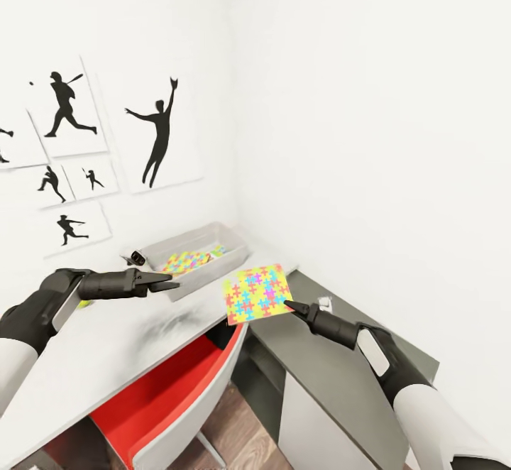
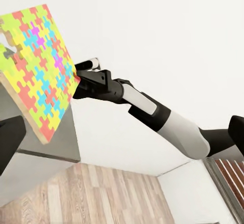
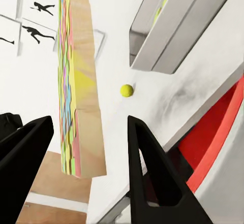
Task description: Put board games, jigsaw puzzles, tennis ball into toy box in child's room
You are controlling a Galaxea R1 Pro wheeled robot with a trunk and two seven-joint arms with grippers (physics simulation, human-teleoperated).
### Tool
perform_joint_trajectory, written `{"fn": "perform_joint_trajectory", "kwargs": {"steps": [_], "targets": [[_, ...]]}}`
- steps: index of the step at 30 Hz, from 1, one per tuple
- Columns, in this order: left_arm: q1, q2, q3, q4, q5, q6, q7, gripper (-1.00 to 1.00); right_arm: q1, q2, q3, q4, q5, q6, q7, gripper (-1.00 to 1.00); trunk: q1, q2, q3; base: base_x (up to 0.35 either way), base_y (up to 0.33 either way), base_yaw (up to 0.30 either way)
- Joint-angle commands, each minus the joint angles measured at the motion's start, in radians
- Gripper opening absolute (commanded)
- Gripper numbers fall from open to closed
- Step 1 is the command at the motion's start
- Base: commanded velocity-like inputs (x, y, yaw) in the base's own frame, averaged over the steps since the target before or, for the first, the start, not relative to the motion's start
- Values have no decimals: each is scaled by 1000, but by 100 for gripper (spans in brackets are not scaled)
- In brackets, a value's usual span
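At the desk corner: right gripper (image 1: 289, 304) clamps second jigsaw (image 1: 257, 293).
One jigsaw (image 1: 186, 262) already in tub (image 1: 231, 252); ball (image 3: 126, 90) waits; left gripper (image 1: 169, 285) state unclear.

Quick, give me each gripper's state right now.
Left gripper: holding nothing, beside the toy box; open or shut cannot be told.
Right gripper: at the edge of the jigsaw puzzle, which stands between its spread fingers; grip cannot be told.

A bright jigsaw puzzle (image 2: 38, 64) with a wooden underside hangs tilted above the wood floor (image 2: 101, 196), its edge touching the fingertips of the right gripper (image 2: 79, 79), whose black-and-white arm stretches away against the white wall (image 2: 162, 31).
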State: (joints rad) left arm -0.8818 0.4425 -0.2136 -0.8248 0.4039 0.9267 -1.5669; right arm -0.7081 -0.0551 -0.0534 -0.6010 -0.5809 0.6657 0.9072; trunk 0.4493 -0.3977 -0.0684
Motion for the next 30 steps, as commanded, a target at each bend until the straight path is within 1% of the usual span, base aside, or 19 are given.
{"fn": "perform_joint_trajectory", "kwargs": {"steps": [1, 8, 11, 18, 22, 26, 30], "targets": [[-2, 1, -4, 1, 2, 11, -4, 100, -1, 0, -2, 0, -4, 6, 1, -100, 1, -2, -2, 0, 0, 292], [0, 2, -3, 4, 3, 6, -4, 100, -1, 0, -2, 0, -4, 6, 0, -100, 1, -2, -2, 4, 0, 289], [0, 2, -3, 6, 5, 4, -4, 100, -1, 0, -2, 0, -4, 6, 1, -100, 1, -2, -2, 153, 46, 185], [0, 2, -3, 9, 6, 2, -4, 100, -1, 0, -2, 0, -4, 7, 2, -100, 1, -2, -2, 244, 148, 34], [0, 5, -3, 9, 6, 1, -4, 100, -1, 0, -3, 0, -4, 7, 2, -100, 1, -2, -2, 60, 40, 3], [0, 14, -3, 9, 6, -1, -4, 100, -1, -1, -3, 0, -4, 8, 4, -100, 1, -2, -2, 27, 10, 1], [0, 21, -3, 9, 7, -2, -4, 100, -1, -2, -3, 0, -4, 8, 4, -100, 1, -2, -2, 169, 81, 0]]}}
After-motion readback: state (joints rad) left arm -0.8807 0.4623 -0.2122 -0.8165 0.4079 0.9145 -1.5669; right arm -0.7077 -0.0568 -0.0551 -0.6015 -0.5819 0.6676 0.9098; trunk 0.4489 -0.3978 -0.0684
